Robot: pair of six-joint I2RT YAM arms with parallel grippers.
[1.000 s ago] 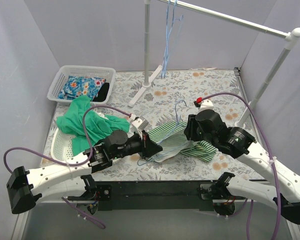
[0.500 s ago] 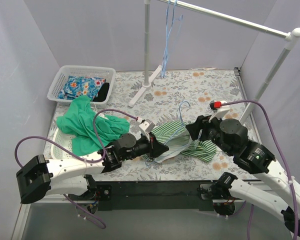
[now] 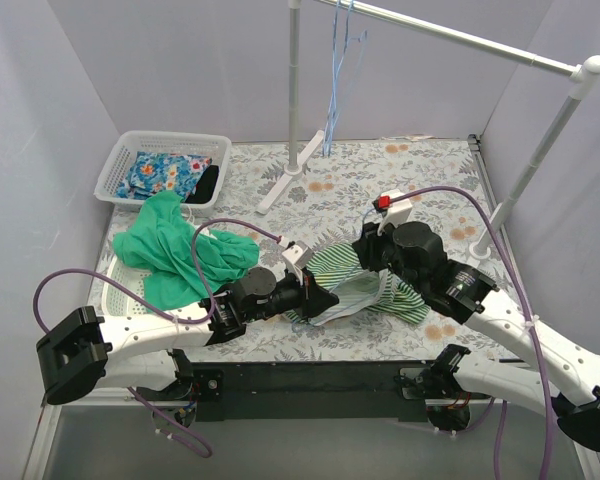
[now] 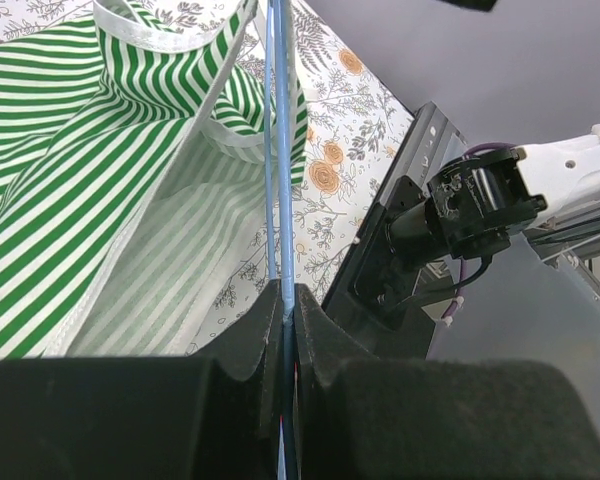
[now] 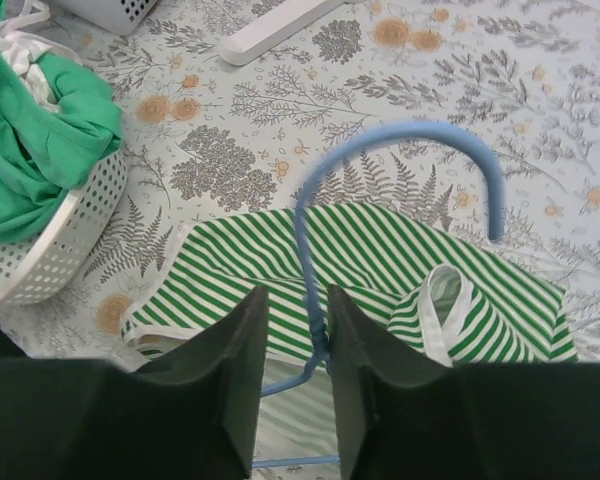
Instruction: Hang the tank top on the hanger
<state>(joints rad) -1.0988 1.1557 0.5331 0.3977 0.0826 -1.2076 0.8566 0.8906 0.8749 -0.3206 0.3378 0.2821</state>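
The green-and-white striped tank top (image 3: 405, 298) lies crumpled on the flowered table between the arms. A light-blue hanger (image 5: 410, 135) lies on it, its hook pointing away and its lower wires running inside the top (image 5: 380, 250). My left gripper (image 3: 325, 298) is shut on the hanger's wire (image 4: 282, 150) at the top's opening, and the wire sits pinched between its jaws (image 4: 285, 285). The striped cloth (image 4: 80, 200) lies left of that wire. My right gripper (image 5: 295, 292) is open, its fingers straddling the hanger's twisted neck from above.
A plain green garment (image 3: 175, 250) hangs over a white perforated basket (image 3: 120, 295) at the left. A white basket (image 3: 120, 150) at the back left holds blue flowered cloth. A clothes rack's pole (image 3: 294, 90) and foot (image 3: 292, 180) stand behind, with more hangers (image 3: 338, 60) on its rail.
My right arm swung out to the right, then came back left to the hanger's neck. My left gripper kept its hold and edged a little to the right.
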